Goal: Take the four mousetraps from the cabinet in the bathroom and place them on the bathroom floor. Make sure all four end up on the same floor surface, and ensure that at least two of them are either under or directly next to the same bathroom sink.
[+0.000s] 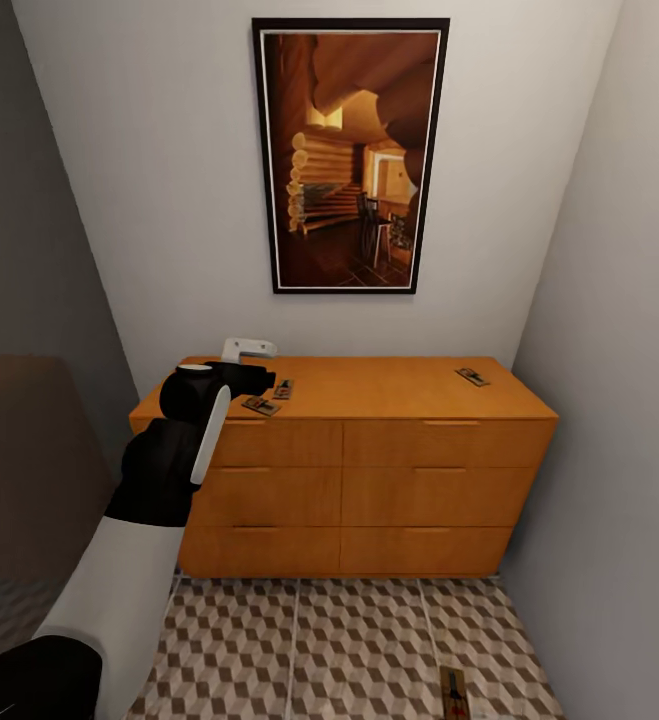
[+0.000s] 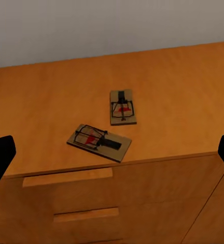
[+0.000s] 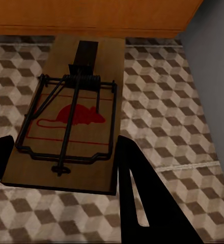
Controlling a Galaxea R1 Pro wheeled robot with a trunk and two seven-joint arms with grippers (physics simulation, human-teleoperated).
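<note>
Two mousetraps (image 1: 261, 405) (image 1: 284, 388) lie on the left of the cabinet (image 1: 369, 490) top, and a third mousetrap (image 1: 472, 377) lies near its back right corner. My left gripper (image 1: 259, 380) hovers over the left pair with its jaws wide open; in the left wrist view the near trap (image 2: 99, 142) and the far one (image 2: 123, 107) lie between the fingertips (image 2: 0, 157). My right gripper (image 3: 65, 140) is shut on a fourth mousetrap (image 3: 71, 117), held low over the bathroom floor (image 3: 163, 112) in front of the cabinet; the same trap (image 1: 454, 695) appears at the head view's lower edge.
A framed picture (image 1: 349, 155) hangs on the wall above the cabinet. Grey walls (image 1: 619, 400) close in on both sides, leaving a narrow strip of patterned tiles (image 1: 349, 650) in front of the drawers. A dark brown surface (image 1: 19, 450) is at the left.
</note>
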